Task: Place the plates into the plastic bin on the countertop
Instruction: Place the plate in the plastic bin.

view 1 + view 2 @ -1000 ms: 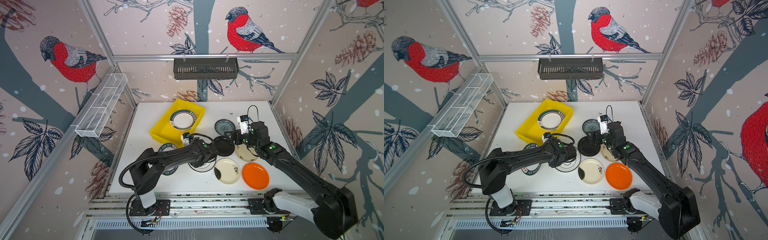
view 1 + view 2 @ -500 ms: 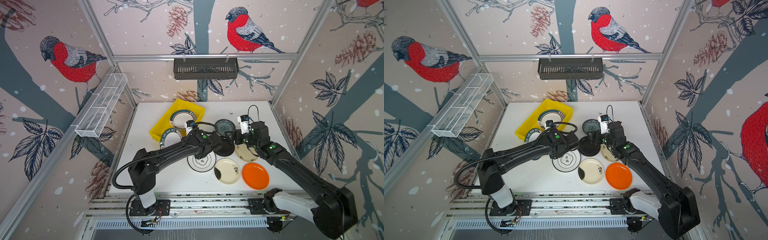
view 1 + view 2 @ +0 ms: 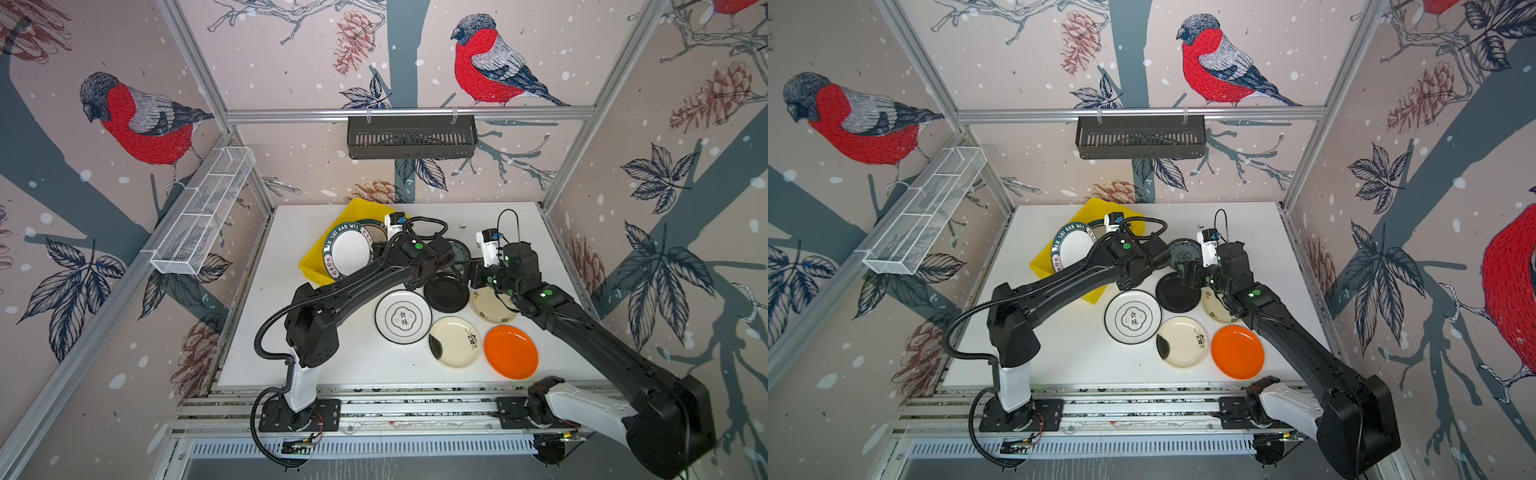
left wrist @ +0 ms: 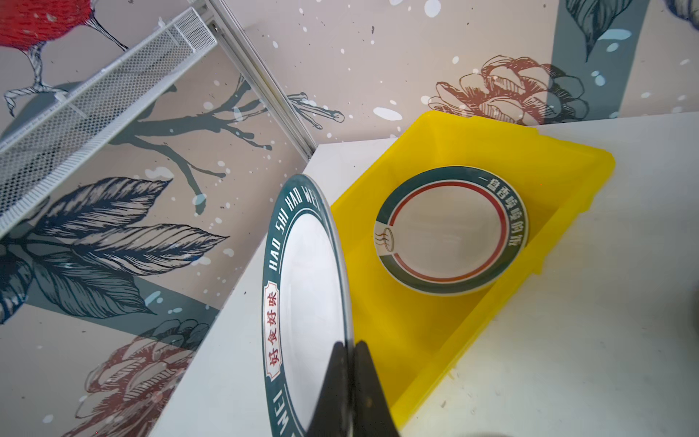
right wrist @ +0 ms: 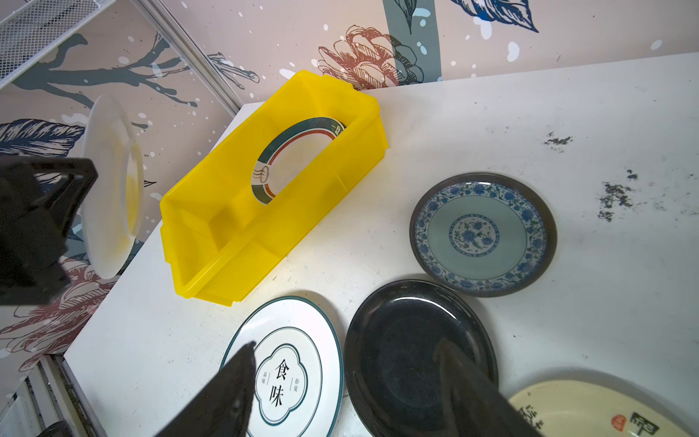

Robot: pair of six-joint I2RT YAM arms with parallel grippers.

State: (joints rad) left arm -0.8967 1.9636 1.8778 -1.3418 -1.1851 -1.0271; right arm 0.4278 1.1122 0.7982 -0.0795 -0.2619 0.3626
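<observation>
In both top views, nearest the arm bases, a plain orange round plate (image 3: 510, 351) and a cream plate with dark floral marks (image 3: 455, 341) lie on the white speckled countertop (image 3: 365, 365). Just beyond sit a white plate with a black ring and centre characters (image 3: 402, 316), a glossy black round plate (image 3: 446, 293) and another cream plate (image 3: 492, 305), partly under the right arm.

That arm stretches low, forward and inward, wrist bent down. The right gripper (image 5: 346, 342) hangs over the black plate, fingers wide apart and holding nothing. Beyond it lies a teal plate with blue patterning (image 5: 482, 234).

The left arm rises from its base, then runs diagonally toward the far side. The left gripper (image 4: 350, 344) is pinched tight on a white plate with a green lettered rim (image 4: 306, 295), held nearly on edge. It is apparently above the near end of the bright yellow rectangular plastic bin (image 4: 416, 340), though contact with the rim is hard to judge. In the bin's far end lies a white plate with green and red rings (image 4: 450, 230).
</observation>
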